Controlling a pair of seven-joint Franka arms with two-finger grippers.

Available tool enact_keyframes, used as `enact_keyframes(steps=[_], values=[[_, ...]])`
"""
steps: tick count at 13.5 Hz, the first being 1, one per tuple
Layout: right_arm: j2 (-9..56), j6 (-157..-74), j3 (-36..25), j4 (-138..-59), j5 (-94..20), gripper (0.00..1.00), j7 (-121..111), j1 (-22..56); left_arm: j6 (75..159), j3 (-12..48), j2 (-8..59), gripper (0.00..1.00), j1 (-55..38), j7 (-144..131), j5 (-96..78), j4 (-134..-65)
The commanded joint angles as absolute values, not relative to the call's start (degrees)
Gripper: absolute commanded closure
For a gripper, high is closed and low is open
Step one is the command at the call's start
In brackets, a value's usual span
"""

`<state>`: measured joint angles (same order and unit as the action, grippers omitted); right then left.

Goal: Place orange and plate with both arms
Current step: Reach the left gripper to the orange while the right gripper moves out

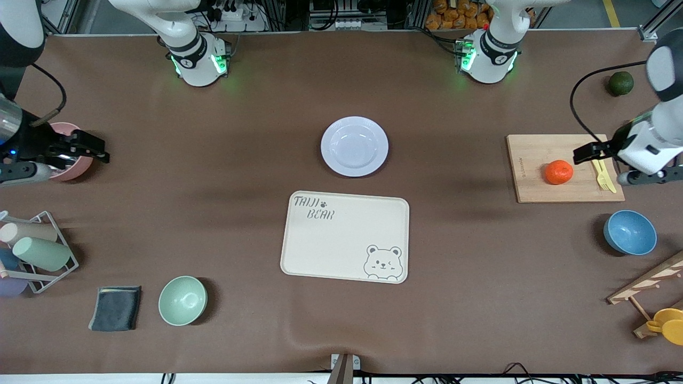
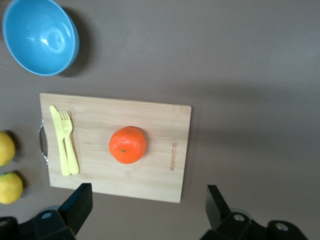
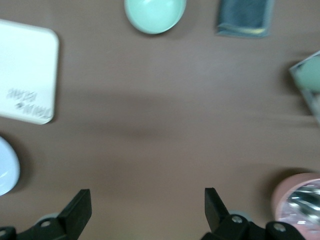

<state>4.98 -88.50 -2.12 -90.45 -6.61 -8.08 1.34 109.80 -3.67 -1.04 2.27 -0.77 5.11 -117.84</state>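
Your plate (image 3: 6, 172) is cut off in the right wrist view; one orange (image 1: 558, 172) sits whole. The left gripper (image 2: 147, 210) over the cutting board (image 1: 533, 186) and the right gripper (image 3: 145, 212) over bare table both gape, empty.

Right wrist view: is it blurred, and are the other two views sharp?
Right wrist view: smeared; the tray lettering is soft. Left wrist view: sharp; the orange on the cutting board is crisp. Front view: sharp on the plate, with glare in the mint-green bowl.

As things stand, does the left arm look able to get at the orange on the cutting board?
Probably yes. The left gripper hangs open over the cutting board, with the orange bare on top. Only the yellow fork and knife lie beside it, apart from the fruit.
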Motion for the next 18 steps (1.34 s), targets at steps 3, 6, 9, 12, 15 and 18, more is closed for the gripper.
enact_keyframes(steps=[3, 6, 9, 12, 15, 18], values=[[5.98, -86.75, -2.37, -91.41, -11.25, 0.0, -7.03, 1.67, 126.79, -2.99, -3.25, 0.0, 7.72, 1.14, 8.17, -134.09], [6.86, -86.92, -2.29, -92.28, -11.6, 0.0, -7.03, 2.8, 134.11, -2.99, 0.16, 0.0, 10.89, 2.19, 8.35, -138.08], [7.73, -87.28, -2.37, -93.86, -18.08, 0.0, -7.03, 2.55, 136.31, -2.99, 3.59, 0.0, 13.0, 3.95, 8.35, -138.08], [8.61, -87.28, -2.37, -95.01, -21.35, 0.0, -7.03, 2.46, 139.48, -3.08, 7.02, 0.0, 14.32, 4.13, 8.35, -138.16], [10.01, -87.28, -2.37, -95.01, -22.93, 0.0, -7.12, 2.37, 140.35, -3.08, 9.04, 0.0, 14.5, 4.13, 9.05, -138.08], [10.28, -87.1, -2.37, -95.79, -24.78, 0.0, -7.12, 2.29, 141.42, -2.99, 10.11, 0.0, 14.68, 4.13, 9.05, -137.9]])
